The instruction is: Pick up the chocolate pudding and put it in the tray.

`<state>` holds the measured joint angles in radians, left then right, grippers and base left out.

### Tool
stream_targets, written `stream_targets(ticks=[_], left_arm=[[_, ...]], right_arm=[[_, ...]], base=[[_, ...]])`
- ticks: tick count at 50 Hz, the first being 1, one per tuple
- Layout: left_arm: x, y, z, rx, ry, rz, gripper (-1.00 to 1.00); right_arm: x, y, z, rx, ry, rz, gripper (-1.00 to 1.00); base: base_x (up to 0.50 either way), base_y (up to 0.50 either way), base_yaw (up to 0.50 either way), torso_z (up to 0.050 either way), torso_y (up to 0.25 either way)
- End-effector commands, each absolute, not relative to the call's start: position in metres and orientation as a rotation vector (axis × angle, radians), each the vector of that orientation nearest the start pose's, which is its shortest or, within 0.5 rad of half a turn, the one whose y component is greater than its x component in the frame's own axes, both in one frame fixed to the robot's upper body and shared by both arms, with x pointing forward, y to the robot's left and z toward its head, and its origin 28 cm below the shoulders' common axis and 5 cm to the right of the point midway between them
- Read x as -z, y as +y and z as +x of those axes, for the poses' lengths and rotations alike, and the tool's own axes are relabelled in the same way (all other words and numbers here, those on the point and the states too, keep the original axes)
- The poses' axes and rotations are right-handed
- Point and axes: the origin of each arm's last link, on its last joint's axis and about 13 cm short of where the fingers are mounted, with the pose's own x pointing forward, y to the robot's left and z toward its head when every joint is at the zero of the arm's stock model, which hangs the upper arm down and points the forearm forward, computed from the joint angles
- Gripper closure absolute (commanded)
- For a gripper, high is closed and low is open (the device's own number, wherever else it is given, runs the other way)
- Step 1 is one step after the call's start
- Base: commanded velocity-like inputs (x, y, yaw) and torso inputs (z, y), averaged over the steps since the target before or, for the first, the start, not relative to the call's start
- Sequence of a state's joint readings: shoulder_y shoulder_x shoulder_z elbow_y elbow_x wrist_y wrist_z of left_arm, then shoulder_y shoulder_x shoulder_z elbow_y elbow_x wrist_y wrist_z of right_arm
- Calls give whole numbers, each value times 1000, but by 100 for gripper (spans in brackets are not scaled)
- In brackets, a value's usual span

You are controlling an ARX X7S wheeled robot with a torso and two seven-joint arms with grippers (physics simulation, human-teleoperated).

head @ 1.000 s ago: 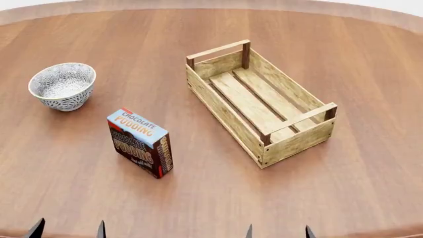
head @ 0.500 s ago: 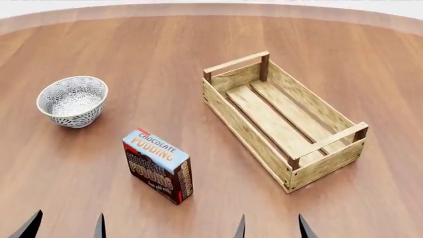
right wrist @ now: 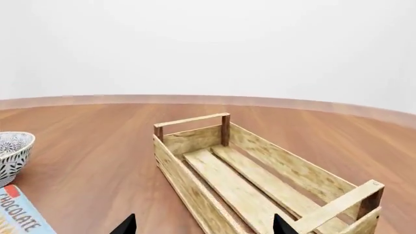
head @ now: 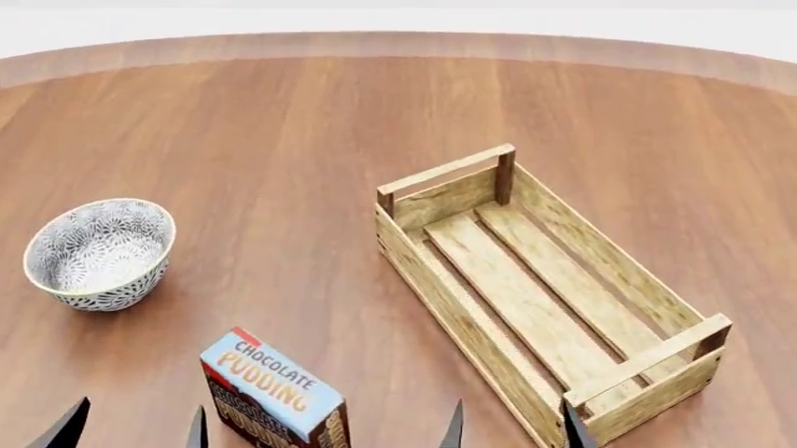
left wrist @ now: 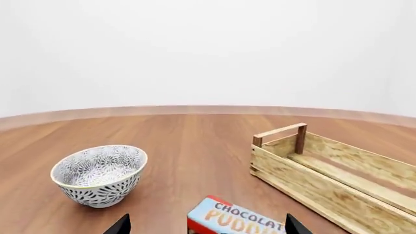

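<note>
The chocolate pudding (head: 272, 399) is a small carton with a light-blue top and orange lettering, standing on the wooden table near the front edge of the head view; it also shows in the left wrist view (left wrist: 237, 220) and, partly, in the right wrist view (right wrist: 14, 214). The tray (head: 538, 291), a light-wood slatted crate with bar handles, lies to its right, empty, and shows in both wrist views (left wrist: 331, 178) (right wrist: 254, 175). My left gripper (head: 133, 426) is open and empty, just left of the carton. My right gripper (head: 513, 426) is open and empty at the tray's near end.
A grey-white patterned bowl (head: 99, 253) stands on the left, behind the carton; it also shows in the left wrist view (left wrist: 99, 174). The round wooden table (head: 274, 140) reaches to a curved far edge with a white wall behind.
The head view has shifted, so the carton, bowl and tray sit lower in frame. The carton now lies close to the left fingertips. Both grippers stay open.
</note>
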<state>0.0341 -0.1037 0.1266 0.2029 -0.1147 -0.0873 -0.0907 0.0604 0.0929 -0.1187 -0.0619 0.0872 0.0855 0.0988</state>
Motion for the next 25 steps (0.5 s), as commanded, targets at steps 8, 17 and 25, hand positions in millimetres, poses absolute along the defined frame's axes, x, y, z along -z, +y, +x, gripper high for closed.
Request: stream_targets(ticks=[8, 17, 25], left_arm=[[-45, 199, 201, 63, -70, -22, -100], [-44, 200, 202, 60, -72, -25, -100], [-45, 200, 200, 60, -76, -30, -100]], right_arm=[[-36, -91, 225, -34, -33, -10, -100], [-30, -89, 213, -149, 17, 18, -100], [-9, -94, 189, -322, 57, 11, -100]], base=[[437, 0, 0, 0, 0], [134, 0, 0, 0, 0], [0, 0, 0, 0, 0]])
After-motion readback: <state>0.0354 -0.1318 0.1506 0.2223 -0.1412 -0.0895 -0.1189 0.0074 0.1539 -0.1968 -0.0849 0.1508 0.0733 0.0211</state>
